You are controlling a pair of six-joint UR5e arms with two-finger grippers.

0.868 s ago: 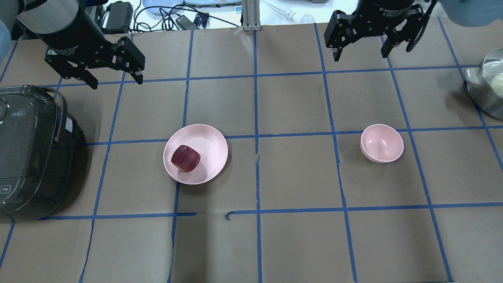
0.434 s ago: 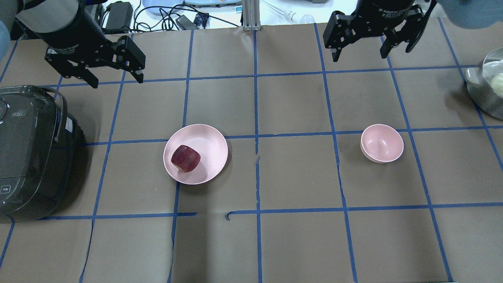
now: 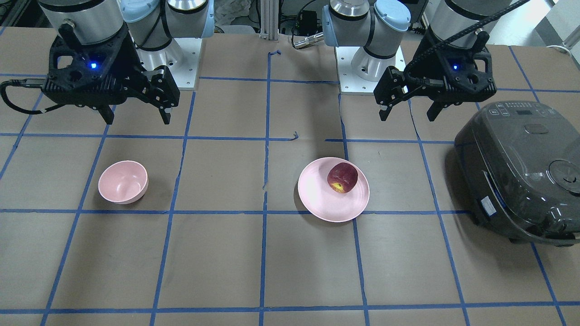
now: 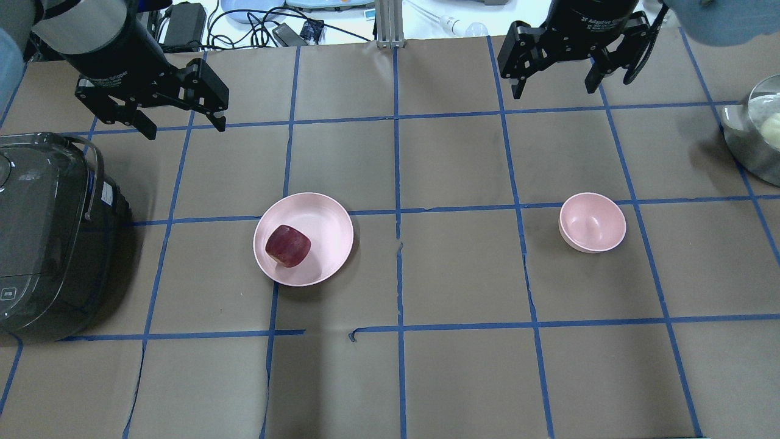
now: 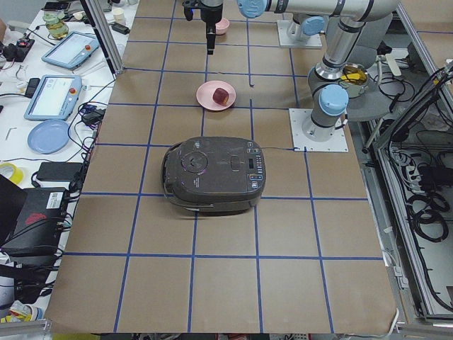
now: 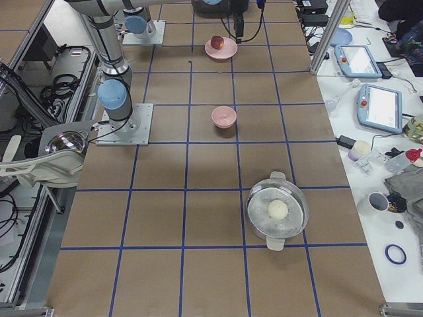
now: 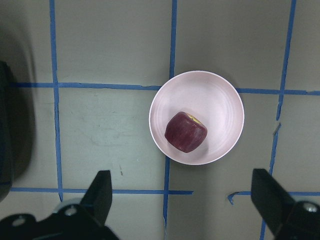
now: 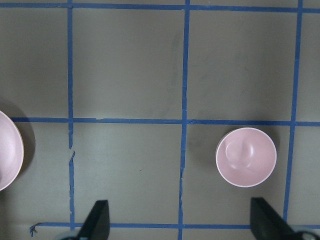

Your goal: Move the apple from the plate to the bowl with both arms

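On the table: apple [image 4: 287, 246] lying on the plate [image 4: 329, 222], toward the plate's left side in the overhead view.
Bowl [image 4: 592, 222]: upright, empty, well apart from the plate, to its right in the overhead view.
Left arm [image 3: 462, 20]: jaws spread wide, holding nothing, raised above the table, apart from the plate.
Right arm [image 3: 81, 13]: jaws spread wide, holding nothing, raised, apart from the bowl.
Rice cooker [image 4: 42, 238]: left of the plate.

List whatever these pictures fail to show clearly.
- Underside of the small dark red apple: hidden against the flat pale pink plate, every view.
- Same plate, right wrist view: cut off by the left edge.
- Dark grey cooker: panel labels too small, front-facing view.
- Pale round lump in the steel pot: too small to identify, exterior right view.
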